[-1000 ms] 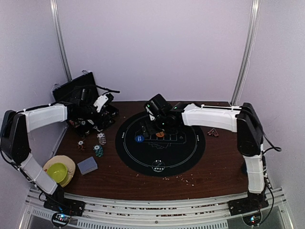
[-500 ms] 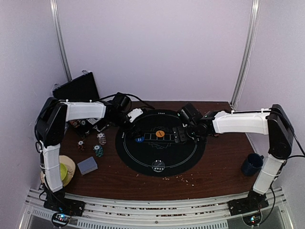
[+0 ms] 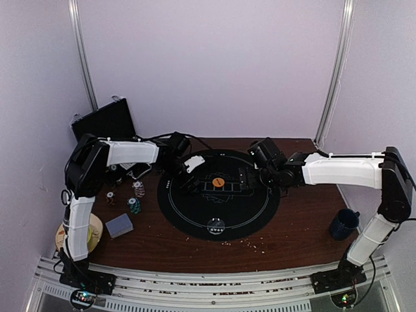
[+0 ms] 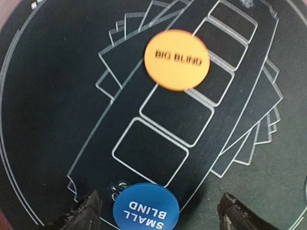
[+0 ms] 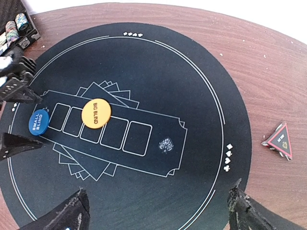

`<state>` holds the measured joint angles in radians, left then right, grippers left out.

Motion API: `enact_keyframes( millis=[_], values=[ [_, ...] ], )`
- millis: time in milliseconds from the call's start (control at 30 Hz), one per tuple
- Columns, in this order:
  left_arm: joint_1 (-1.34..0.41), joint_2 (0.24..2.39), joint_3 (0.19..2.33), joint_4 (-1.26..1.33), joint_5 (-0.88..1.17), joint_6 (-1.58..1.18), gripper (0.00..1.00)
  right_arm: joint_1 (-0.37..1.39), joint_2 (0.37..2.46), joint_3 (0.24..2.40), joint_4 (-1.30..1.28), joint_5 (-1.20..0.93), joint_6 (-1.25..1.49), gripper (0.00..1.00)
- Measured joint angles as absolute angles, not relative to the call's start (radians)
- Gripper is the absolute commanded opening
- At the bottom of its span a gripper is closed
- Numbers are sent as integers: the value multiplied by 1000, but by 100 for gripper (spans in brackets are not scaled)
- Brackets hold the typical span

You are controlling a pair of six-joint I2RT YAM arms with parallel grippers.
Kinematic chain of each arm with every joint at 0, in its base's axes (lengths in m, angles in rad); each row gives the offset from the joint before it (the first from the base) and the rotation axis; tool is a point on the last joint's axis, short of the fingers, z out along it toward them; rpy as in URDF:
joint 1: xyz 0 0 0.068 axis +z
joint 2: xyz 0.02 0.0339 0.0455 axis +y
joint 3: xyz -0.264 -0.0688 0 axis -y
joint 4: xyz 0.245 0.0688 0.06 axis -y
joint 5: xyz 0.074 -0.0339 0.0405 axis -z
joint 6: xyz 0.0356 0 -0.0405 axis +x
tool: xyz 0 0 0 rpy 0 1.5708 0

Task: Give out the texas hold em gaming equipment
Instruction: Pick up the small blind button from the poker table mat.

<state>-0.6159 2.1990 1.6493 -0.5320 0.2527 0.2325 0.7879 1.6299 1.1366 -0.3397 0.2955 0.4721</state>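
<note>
Lying flat on a round black felt-like mat [image 5: 201, 96] printed with thin white lines are two smooth coin-like discs. An orange disc lettered BIG BLIND [image 5: 96, 113] is set on the row of outlined boxes, and a blue disc lettered SMALL BLIND [image 4: 145, 207] is placed just off the left end of that row. The mat is spread on a brown wood-grain table [image 3: 299, 227].

At the far left a black hinged case [image 3: 104, 121] is stood open, and striped poker chips [image 5: 14, 26] are seen racked inside it. Three short stacks of striped chips [image 3: 136, 196] and a grey-blue deck of playing cards [image 3: 119, 225] are set on the table left of the mat. A dark blue mug [image 3: 343, 224] is placed at the near right, and a small red-and-black triangular piece [image 5: 279, 140] just right of the mat.

The left arm is stretched rightwards. The left gripper [image 4: 160, 212] is poised low over the blue disc, its jaws parted on either side and neither seen touching it. The right arm is extended leftwards, and the right gripper [image 5: 158, 211] is held wide open and empty above the mat.
</note>
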Motion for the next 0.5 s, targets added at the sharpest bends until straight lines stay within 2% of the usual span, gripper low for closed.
enact_keyframes(
  millis=[133,333,500],
  values=[
    [-615,2217,1649,-547,237,223,81,797,1629,1135,-337,295,475,100],
    [-614,2220,1649,-548,206,214,69,802,1620,1132,-324,296,475,100],
    [-614,2221,1649,-548,194,210,69,804,1610,1132,-323,296,476,100]
  ],
)
